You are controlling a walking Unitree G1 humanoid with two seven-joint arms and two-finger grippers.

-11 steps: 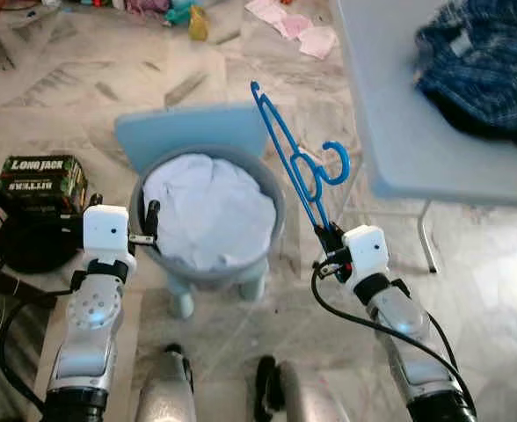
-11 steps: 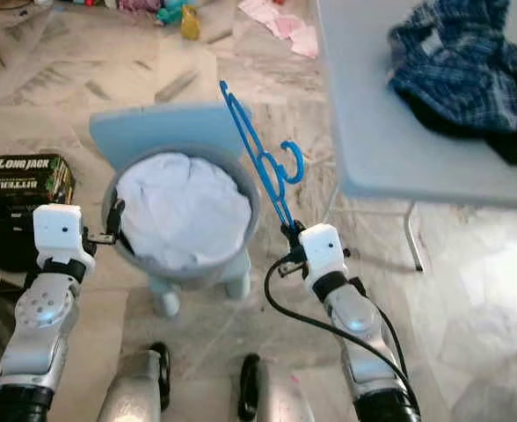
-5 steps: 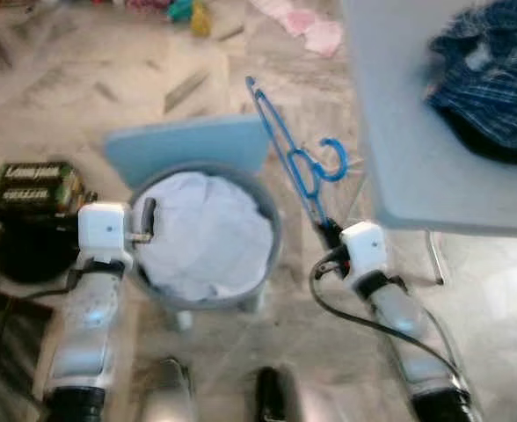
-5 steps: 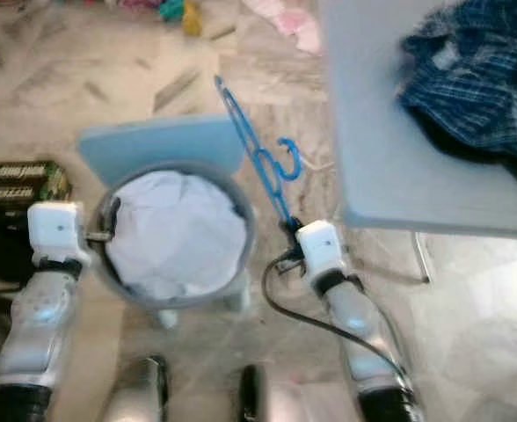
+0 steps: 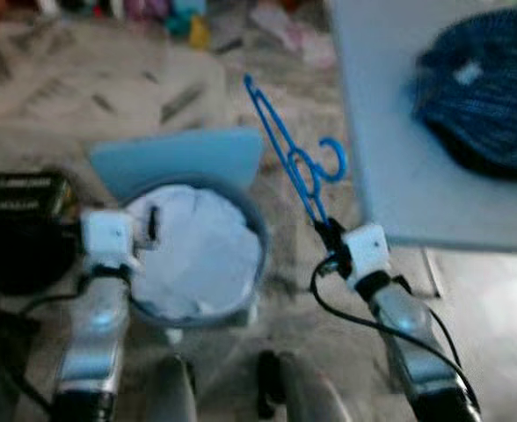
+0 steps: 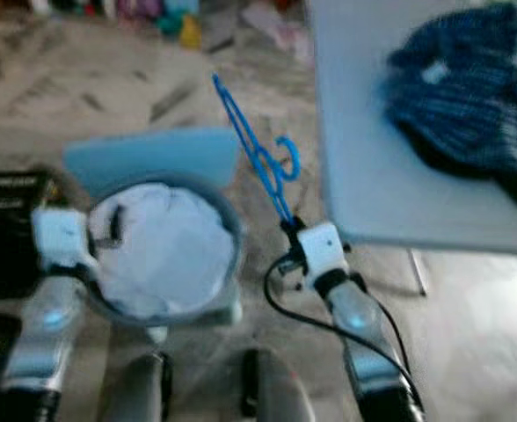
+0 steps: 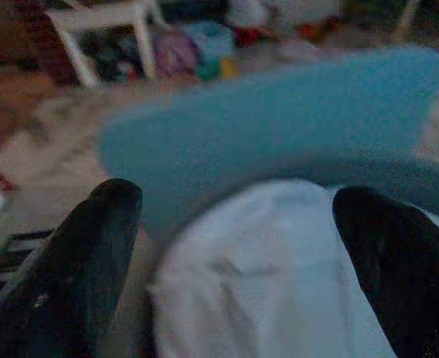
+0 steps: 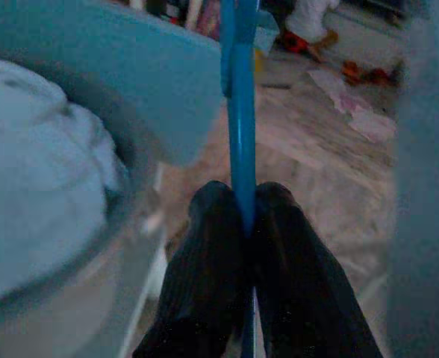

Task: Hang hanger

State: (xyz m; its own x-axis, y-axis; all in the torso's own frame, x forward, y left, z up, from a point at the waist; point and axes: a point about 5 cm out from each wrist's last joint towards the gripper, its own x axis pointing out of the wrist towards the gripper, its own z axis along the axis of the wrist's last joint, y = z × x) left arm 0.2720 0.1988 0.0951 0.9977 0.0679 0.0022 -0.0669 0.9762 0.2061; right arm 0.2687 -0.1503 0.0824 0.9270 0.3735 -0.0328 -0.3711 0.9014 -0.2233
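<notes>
A blue plastic hanger (image 5: 287,156) stands tilted up from my right gripper (image 5: 327,233), which is shut on its lower end; its hook (image 5: 333,161) points toward the table. In the right wrist view the hanger (image 8: 239,89) runs up from between the closed fingers (image 8: 208,253). My left gripper (image 5: 153,224) is open over the grey basket (image 5: 257,255) of white cloth (image 5: 192,255); in the left wrist view its fingers (image 7: 92,246) stand wide apart above the cloth (image 7: 272,276).
A light blue table (image 5: 386,149) fills the right side, with a dark blue plaid garment (image 5: 483,97) on it. A blue board (image 5: 179,156) lies behind the basket. A dark box (image 5: 25,193) sits on the floor at left. Clutter lies at the far end of the marble floor.
The camera has shifted and blurred. The right gripper still grips the hanger, which stays tilted much as before. The left gripper stays over the basket.
</notes>
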